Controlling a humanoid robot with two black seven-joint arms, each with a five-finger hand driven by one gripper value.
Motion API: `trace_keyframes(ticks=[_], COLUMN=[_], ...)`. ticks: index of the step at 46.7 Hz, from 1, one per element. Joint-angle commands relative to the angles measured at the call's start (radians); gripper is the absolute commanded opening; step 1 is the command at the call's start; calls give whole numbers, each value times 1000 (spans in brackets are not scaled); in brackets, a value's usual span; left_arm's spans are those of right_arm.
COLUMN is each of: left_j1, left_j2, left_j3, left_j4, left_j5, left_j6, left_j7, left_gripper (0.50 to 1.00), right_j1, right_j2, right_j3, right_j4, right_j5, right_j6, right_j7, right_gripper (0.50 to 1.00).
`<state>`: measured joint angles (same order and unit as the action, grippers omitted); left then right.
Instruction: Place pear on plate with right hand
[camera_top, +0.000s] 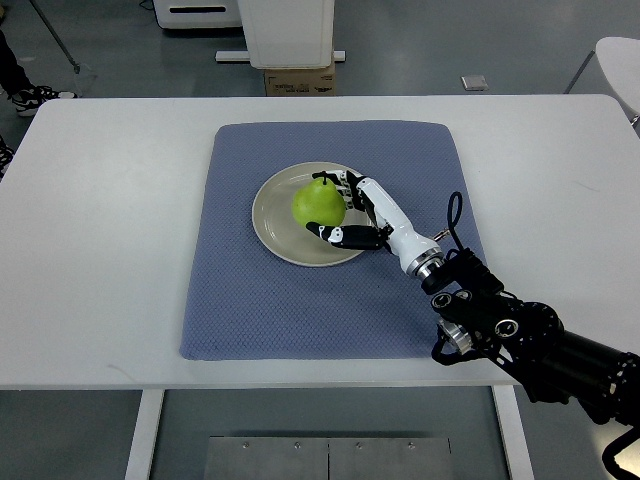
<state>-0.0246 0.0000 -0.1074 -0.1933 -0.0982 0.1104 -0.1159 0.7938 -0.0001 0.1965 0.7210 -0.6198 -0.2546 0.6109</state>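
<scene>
A green pear (317, 203) sits upright on a cream plate (276, 228) in the middle of a blue-grey mat (250, 300). My right hand (338, 207) reaches in from the lower right over the plate's right side. Its fingers curl around the pear's right side, with the thumb (335, 236) below the pear and the other fingers (350, 185) beside its top. The pear's base rests on the plate. My left arm does not show.
The mat lies on a white table (100, 230). A cardboard box (298, 80) and a white stand base sit on the floor beyond the far edge. A person's shoe (35, 97) shows at the far left.
</scene>
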Motion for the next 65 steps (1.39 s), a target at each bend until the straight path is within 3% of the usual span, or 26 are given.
trace_keyframes(ticks=[1,6,11,21,26,32,39,49,65], left_j1=[0,0,0,0,0,0,0,0,0], left_j2=[0,0,0,0,0,0,0,0,0], left_j3=[0,0,0,0,0,0,0,0,0], left_j4=[0,0,0,0,0,0,0,0,0], left_j5=[0,0,0,0,0,0,0,0,0], left_j6=[0,0,0,0,0,0,0,0,0], left_j7=[-1,1,1,-1,1,1,-1,-1,1], left_gripper=[1000,1000,1000,1000,1000,1000,1000,1000,1000], right_j1=[-1,-1,1,-1,-1,-1,-1,-1,7], right_j2=[0,0,0,0,0,0,0,0,0], right_j3=[1,1,0,1,1,4,6,6,38], right_j4=[-2,-2,0,2,2,2,2,2,2], right_j5=[0,0,2,5,5,6,6,6,6], right_j6=[0,-5,-3,-3,-3,-3,-5,-5,-3], right_j7=[0,0,0,0,0,0,0,0,0], right_gripper=[500,500,598,686,796,841,941,966,964])
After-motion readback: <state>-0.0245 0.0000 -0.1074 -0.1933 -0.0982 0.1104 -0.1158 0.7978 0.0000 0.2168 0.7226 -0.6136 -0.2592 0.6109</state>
